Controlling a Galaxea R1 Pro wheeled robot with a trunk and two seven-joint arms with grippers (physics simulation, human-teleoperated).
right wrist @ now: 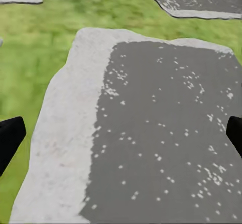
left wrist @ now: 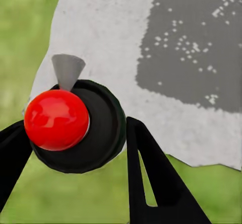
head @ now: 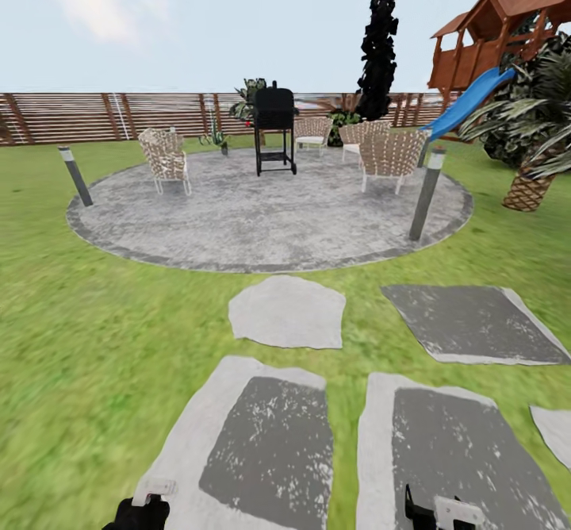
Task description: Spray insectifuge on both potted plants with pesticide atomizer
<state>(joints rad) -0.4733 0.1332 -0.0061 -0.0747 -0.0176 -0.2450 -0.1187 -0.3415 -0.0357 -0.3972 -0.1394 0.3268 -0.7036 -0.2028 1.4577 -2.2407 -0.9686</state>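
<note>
Left wrist view: pesticide atomizer (left wrist: 98, 128) clamped in left end effector (left wrist: 75, 158); right end effector (right wrist: 122, 133) open.

No legible text, labels, brands, numbers or signs found; the black grill (head: 275, 127), wicker chairs (head: 166, 159), bollard lights (head: 427, 192) and stepping stones (head: 288, 311) all carry no readable marking.

The lawn (head: 71, 339) is mottled green. The stepping stones (head: 287, 311) are pale grey, some with dark, white-flecked centres. The round paving (head: 262, 220) is mottled grey, the slat fence (head: 71, 116) brown. The slide (head: 468, 101) at upper right is blue. The left tool (left wrist: 75, 148) has black fingers around a glossy red ball (left wrist: 56, 119) on a black disc.
</note>
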